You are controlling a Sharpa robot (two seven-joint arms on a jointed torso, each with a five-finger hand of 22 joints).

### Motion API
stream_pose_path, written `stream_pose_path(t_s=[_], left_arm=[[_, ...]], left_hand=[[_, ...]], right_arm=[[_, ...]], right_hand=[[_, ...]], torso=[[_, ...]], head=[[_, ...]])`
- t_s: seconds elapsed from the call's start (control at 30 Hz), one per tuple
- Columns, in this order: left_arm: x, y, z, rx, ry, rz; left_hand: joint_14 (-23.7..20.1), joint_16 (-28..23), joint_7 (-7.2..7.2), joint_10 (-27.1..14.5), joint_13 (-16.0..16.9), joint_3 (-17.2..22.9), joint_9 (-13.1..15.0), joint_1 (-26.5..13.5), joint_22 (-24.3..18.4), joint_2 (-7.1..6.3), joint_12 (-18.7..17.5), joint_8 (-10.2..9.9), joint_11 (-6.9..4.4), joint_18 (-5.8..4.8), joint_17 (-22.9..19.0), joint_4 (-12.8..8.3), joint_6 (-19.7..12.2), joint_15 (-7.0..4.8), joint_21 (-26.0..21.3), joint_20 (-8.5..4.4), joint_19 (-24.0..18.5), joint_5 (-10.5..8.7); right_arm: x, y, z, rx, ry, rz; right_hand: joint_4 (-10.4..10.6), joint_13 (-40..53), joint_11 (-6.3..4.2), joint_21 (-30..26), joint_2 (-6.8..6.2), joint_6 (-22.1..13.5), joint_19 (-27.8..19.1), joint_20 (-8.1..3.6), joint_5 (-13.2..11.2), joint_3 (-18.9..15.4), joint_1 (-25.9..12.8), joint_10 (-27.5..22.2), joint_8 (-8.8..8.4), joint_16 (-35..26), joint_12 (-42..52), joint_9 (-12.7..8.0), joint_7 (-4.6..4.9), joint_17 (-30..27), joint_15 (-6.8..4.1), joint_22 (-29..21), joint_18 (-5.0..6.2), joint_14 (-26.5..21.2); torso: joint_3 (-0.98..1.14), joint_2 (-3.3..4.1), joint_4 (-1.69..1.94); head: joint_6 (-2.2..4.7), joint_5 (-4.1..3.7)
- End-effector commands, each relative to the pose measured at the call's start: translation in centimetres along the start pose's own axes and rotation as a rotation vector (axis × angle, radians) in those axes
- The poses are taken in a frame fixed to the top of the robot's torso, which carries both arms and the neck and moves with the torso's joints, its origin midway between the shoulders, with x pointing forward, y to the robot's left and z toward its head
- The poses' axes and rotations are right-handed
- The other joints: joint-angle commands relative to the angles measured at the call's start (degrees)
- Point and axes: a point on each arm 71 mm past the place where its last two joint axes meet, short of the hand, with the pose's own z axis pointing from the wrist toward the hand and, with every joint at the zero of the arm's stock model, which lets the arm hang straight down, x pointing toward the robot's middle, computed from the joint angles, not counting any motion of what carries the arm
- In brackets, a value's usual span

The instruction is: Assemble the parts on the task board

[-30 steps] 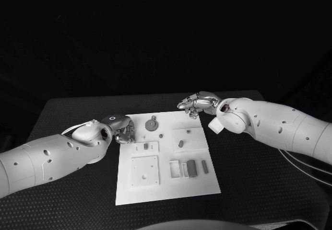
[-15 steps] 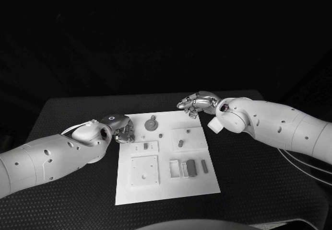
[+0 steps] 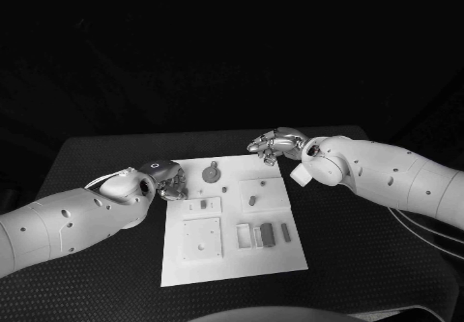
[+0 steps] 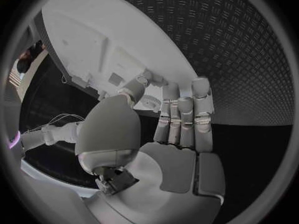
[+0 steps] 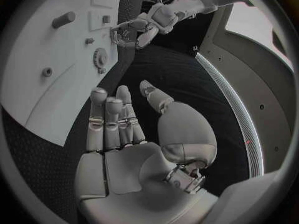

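Observation:
The white task board (image 3: 232, 218) lies in the middle of the black table. On it a grey gear (image 3: 211, 174) sits near the far edge, a small peg (image 3: 252, 199) stands right of centre, and two dark blocks (image 3: 268, 234) lie nearer me. My left hand (image 3: 172, 181) hovers at the board's far left edge, empty. My right hand (image 3: 275, 144) hangs over the far right corner, also empty. In the left wrist view the fingers (image 4: 181, 124) are curled at the board (image 4: 93, 35), with the thumb close to them. The right wrist view shows the open palm (image 5: 124, 144), the gear (image 5: 99, 58) and the peg (image 5: 64, 19).
A raised square plate (image 3: 203, 238) and a smaller one (image 3: 205, 204) occupy the board's left half, with a pale frame (image 3: 244, 236) beside the blocks. Black ribbed table (image 3: 367, 248) surrounds the board. My left hand (image 5: 134, 30) also appears in the right wrist view.

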Motion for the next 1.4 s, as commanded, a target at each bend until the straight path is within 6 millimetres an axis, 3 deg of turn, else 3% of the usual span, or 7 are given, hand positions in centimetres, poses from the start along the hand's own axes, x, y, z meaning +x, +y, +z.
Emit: stream_pose_path(t_s=[0.03, 0.37, 0.57, 0.8, 0.93, 1.17, 1.4], left_arm=[[0.22, -0.25, 0.06, 0.007, 0.029, 0.008], [0.30, -0.34, 0.10, 0.014, 0.041, -0.005], [0.34, -0.32, 0.08, 0.019, 0.046, -0.013], [0.49, -0.28, -0.03, 0.025, 0.068, -0.025], [0.55, -0.14, -0.11, 0.026, 0.077, -0.042], [0.63, -0.05, -0.24, 0.031, 0.088, -0.059], [0.68, 0.04, -0.47, 0.031, 0.097, -0.076]], left_hand=[[-0.1, -0.1, 1.12, -0.4, 0.0, 0.1, -0.1, -0.3, 1.2, -0.31, -0.3, -0.3, 0.10, 4.23, 0.1, 0.3, -1.4, 0.34, 0.3, -0.14, -0.4, -0.05], [-0.1, -0.1, 0.97, -0.3, 0.0, 0.6, 0.0, 0.1, 1.3, 1.07, -0.1, -0.2, 0.02, 4.36, 0.2, 0.6, -1.0, 0.30, 0.4, -0.10, -0.4, -0.01], [-0.1, 0.0, 0.84, -0.1, 0.0, 0.8, -0.1, 0.4, 1.3, 4.24, -0.1, -0.2, -0.07, 4.35, 0.4, 0.5, -0.6, 0.21, 0.6, -0.10, -0.5, 0.03], [-0.5, -0.1, 1.11, -0.6, -0.2, 0.3, -0.5, -0.4, 1.4, 8.76, -0.6, -1.0, 0.15, 4.26, 0.6, 0.7, -1.2, 0.41, 0.9, -0.02, -1.1, 0.07], [-0.8, 0.0, 1.55, -1.1, -0.3, 0.2, -1.2, -0.2, 1.4, 11.43, -0.8, -1.9, 0.48, 4.33, 0.9, -0.3, -2.1, 0.71, 1.1, 0.21, -1.6, 0.10], [-1.1, 0.1, 1.82, -1.6, -0.3, 0.2, -2.0, -0.7, 1.4, 14.22, -0.8, -2.7, 0.72, 4.49, 1.2, -1.0, -2.4, 0.95, 1.5, 0.46, -2.0, 0.15], [-1.2, 0.2, 2.06, -2.0, -0.3, 0.3, -2.7, -1.3, 1.4, 15.52, -0.7, -3.3, 0.91, 4.61, 1.3, -1.4, -2.8, 1.12, 1.8, 0.62, -2.2, 0.17]], right_arm=[[0.14, 0.06, 0.01, -0.009, 0.010, 0.003], [0.13, 0.04, 0.00, -0.009, 0.009, 0.003], [0.08, 0.01, -0.03, -0.008, 0.008, 0.003], [0.06, 0.00, -0.05, -0.008, 0.008, 0.003], [0.07, 0.00, -0.05, -0.008, 0.008, 0.004], [0.06, -0.02, -0.05, -0.007, 0.008, 0.006], [0.06, -0.04, -0.06, -0.006, 0.008, 0.006]], right_hand=[[0.3, -0.1, 0.18, -0.4, -0.10, 0.1, -0.1, -0.39, 0.2, 0.0, -0.4, -0.4, -0.23, -0.2, 0.3, -0.1, 0.50, -0.1, -0.10, 0.9, 1.15, -0.5], [0.3, -0.1, 0.18, -0.4, -0.10, 0.1, -0.1, -0.39, 0.2, 0.0, -0.5, -0.4, -0.23, -0.2, 0.3, -0.1, 0.50, -0.1, -0.10, 0.9, 1.15, -0.5], [0.3, -0.1, 0.18, -0.4, -0.10, 0.1, -0.1, -0.39, 0.2, 0.0, -0.5, -0.4, -0.23, -0.2, 0.3, -0.1, 0.50, -0.1, -0.10, 0.9, 1.15, -0.5], [0.3, -0.1, 0.19, -0.4, -0.11, 0.1, -0.1, -0.38, 0.2, 0.0, -0.5, -0.4, -0.23, -0.2, 0.3, -0.1, 0.51, -0.1, -0.09, 0.9, 1.15, -0.5], [0.4, -0.1, 0.19, -0.4, -0.09, 0.1, -0.1, -0.37, 0.2, 0.0, -0.6, -0.4, -0.23, -0.2, 0.3, -0.1, 0.51, -0.1, -0.09, 0.9, 1.15, -0.5], [0.5, -0.1, 0.19, -0.4, -0.06, 0.1, -0.1, -0.36, 0.2, 0.0, -0.7, -0.4, -0.23, -0.2, 0.3, -0.1, 0.51, -0.1, -0.08, 0.9, 1.15, -0.5], [0.6, -0.1, 0.20, -0.4, -0.06, 0.1, -0.1, -0.35, 0.2, -0.1, -0.7, -0.4, -0.23, -0.2, 0.3, -0.1, 0.52, -0.1, -0.08, 0.9, 1.15, -0.5]], torso=[[0.03, 0.00, -0.03], [0.07, 0.00, -0.06], [0.06, 0.00, -0.05], [0.04, -0.01, -0.02], [0.03, 0.00, -0.01], [0.03, 0.00, -0.02], [0.04, -0.02, -0.01]], head=[[0.05, -0.01], [0.04, -0.01], [0.03, -0.03], [0.05, -0.13], [0.02, -0.13], [0.06, -0.15], [0.09, -0.13]])
